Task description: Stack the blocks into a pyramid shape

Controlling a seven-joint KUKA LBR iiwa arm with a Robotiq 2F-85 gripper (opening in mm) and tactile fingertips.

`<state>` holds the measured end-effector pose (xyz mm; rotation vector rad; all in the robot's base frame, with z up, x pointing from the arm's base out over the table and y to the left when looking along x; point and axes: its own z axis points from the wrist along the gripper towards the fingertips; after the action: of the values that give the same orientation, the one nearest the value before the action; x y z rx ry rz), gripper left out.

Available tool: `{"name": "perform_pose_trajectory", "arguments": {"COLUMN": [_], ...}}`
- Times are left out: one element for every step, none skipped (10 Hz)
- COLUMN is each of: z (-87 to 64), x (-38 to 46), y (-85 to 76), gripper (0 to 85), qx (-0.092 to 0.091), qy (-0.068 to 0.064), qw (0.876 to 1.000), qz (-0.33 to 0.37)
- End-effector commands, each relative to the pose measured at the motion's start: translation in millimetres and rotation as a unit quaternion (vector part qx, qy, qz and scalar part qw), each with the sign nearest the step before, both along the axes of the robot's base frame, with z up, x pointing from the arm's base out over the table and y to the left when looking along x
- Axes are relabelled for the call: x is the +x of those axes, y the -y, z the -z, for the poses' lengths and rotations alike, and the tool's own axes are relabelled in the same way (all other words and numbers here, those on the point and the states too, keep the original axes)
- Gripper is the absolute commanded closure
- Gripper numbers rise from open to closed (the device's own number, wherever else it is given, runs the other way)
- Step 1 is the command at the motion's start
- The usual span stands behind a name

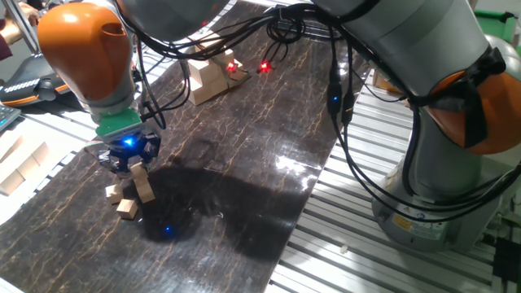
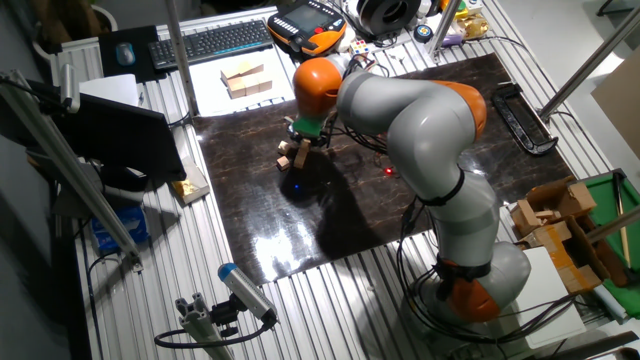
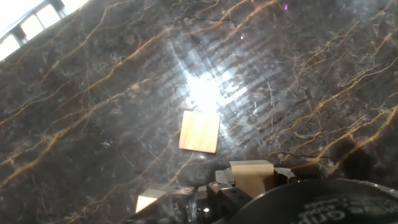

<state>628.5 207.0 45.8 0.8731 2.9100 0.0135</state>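
1. My two-finger gripper (image 1: 135,165) hangs low over the near-left part of the dark marbled table mat (image 1: 244,122), fingers pointing down
2. My fingers are closed on one small light-tan wooden cube (image 1: 143,185), which sits tilted between them, on top of another wooden block; in the hand view the same cube (image 3: 252,176) shows at the fingertips
3. Two more plain tan wooden cubes lie on the mat right beside my gripper: one (image 1: 113,193) to the left and one (image 1: 126,207) just below it, close together
4. In the hand view, a flat-lying tan cube (image 3: 199,131) rests on the mat ahead of my fingers, apart from them, and a corner of another (image 3: 147,201) shows at the lower left
5. A further cluster of light wooden blocks (image 1: 209,80) stands at the far end of the mat, well apart from me
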Motion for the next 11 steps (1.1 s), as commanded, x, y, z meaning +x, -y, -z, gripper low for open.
{"name": "perform_pose_trajectory", "arguments": {"z": [0.2, 0.4, 0.7, 0.7, 0.7, 1.0, 1.2, 1.3, 1.4, 1.8, 2.3], "x": [0.1, 0.1, 0.1, 0.1, 0.0, 0.0, -0.2, -0.2, -0.4, -0.6, -0.8], "y": [-0.2, -0.3, -0.3, -0.4, -0.4, -0.5, -0.6, -0.7, -0.9, -0.9, -1.0], "gripper": [84.3, 84.3, 84.3, 84.3, 80.0, 74.0, 68.0, 64.3, 60.7, 57.0, 54.7], "qx": [0.0, -0.001, -0.001, -0.002, -0.002, -0.002, -0.001, -0.001, -0.001, -0.001, -0.001], "qy": [0.0, -0.001, -0.001, -0.001, -0.002, -0.001, 0.0, 0.0, 0.001, 0.002, 0.002], "qw": [1.0, 1.0, 1.0, 1.0, 1.0, 1.0, 1.0, 1.0, 1.0, 1.0, 1.0], "qz": [0.0, 0.0, 0.001, -0.001, -0.002, 0.0, 0.001, 0.001, 0.002, 0.003, 0.004]}}
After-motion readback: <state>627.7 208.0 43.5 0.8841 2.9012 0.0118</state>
